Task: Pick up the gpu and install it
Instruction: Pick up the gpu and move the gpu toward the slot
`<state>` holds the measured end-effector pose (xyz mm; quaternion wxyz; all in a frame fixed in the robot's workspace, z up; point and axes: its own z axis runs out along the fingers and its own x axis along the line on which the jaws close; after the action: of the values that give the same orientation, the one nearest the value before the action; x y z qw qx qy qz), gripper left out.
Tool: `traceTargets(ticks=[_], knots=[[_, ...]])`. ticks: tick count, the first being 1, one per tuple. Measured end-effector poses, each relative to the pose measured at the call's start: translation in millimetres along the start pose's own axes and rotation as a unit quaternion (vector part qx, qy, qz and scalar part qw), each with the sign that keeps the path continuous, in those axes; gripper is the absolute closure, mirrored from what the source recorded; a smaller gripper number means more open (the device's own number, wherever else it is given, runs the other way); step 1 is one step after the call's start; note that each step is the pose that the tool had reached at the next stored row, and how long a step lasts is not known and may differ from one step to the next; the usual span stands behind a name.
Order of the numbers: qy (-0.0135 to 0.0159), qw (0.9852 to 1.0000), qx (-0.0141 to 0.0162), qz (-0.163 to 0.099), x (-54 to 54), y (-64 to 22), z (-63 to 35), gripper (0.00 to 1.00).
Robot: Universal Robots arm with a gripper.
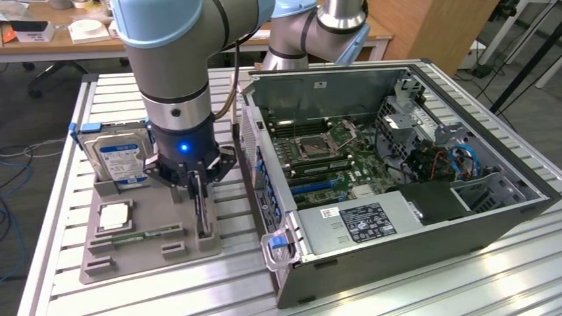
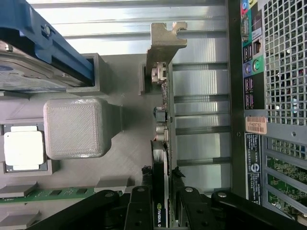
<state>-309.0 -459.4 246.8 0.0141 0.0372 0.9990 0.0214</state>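
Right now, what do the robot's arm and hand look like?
The arm is made of fat silver-grey tubes with light blue caps. A dark cable runs down its side. Near the end it turns black with a glowing blue light, and the hand is black too.

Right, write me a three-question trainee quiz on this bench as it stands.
1. True or false: the gpu lies flat inside the computer case.
2. Fill in: the hard drive stands in the grey tray to the exterior view's ____ of the gripper.
3. Pick one. The jaws are shut on: A the hard drive, B the gpu, C the computer case.

Key
1. False: it stands on edge in the grey tray, outside the case.
2. left
3. B
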Motion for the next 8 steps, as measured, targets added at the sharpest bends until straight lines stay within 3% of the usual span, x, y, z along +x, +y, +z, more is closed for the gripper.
traceTargets(ticks=[8], knots=[[0.0001,1.0,0.0001,0.0,0.0,0.0,-0.2,0.73]])
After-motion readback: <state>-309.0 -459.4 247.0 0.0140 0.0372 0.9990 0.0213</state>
